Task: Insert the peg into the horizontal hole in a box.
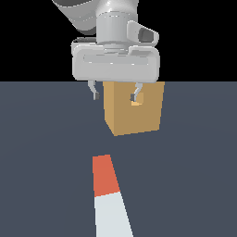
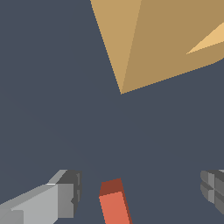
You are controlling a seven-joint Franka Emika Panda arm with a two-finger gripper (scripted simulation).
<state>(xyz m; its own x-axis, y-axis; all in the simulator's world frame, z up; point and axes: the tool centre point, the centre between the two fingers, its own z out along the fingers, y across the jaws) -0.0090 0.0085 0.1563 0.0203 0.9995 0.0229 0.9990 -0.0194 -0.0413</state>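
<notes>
Orange-and-white peg point(image 1: 110, 194) flat before unmarked tan box point(image 1: 134, 107), tool point(image 1: 115, 96) wide, empty.

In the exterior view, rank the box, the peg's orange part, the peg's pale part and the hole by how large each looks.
1. The box.
2. The peg's pale part, cut off by the frame edge and nearest the camera, so its rank is unsure.
3. The peg's orange part.
4. The hole, partly behind a fingertip of the open gripper.
</notes>
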